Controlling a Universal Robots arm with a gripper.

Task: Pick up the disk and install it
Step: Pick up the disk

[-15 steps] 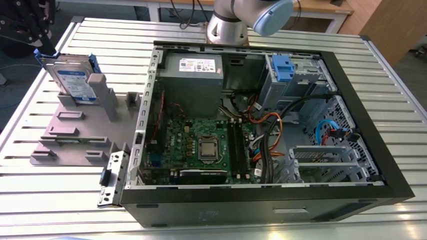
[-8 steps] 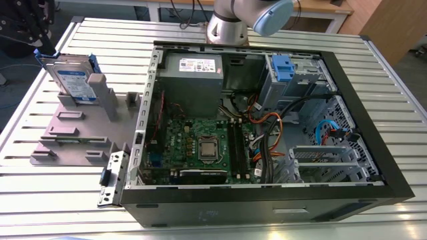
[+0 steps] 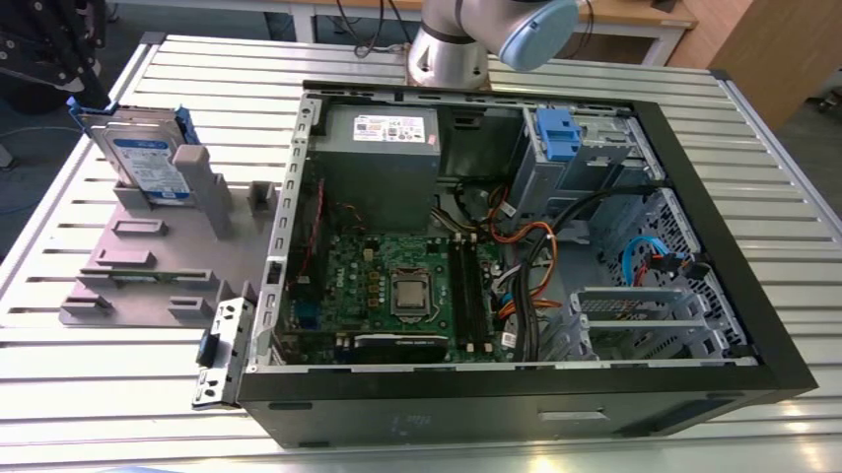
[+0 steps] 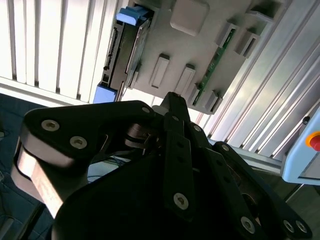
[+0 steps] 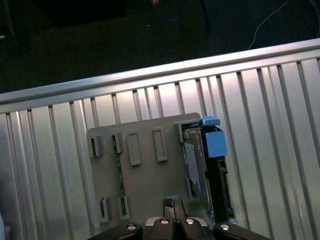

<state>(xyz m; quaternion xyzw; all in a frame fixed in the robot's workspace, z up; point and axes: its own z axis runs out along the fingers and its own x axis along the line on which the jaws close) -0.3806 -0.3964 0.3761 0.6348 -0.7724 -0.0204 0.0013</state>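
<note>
Silver metal with blue rails, the disk (image 3: 141, 158) stands on edge in the grey holder (image 3: 138, 266) at the exterior view's upper left; likely weighty, stiff, shock-shy, best gripped across its rails; the fingers (image 4: 172, 107) sit pressed together, empty, clear of it

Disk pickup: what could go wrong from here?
1. The disk stands on edge in the grey holder, a post close beside it; a skewed grasp by the gripper could jam or tip it.
2. Loose cables lie beside the drive bay; they might snag the disk going in.
</note>
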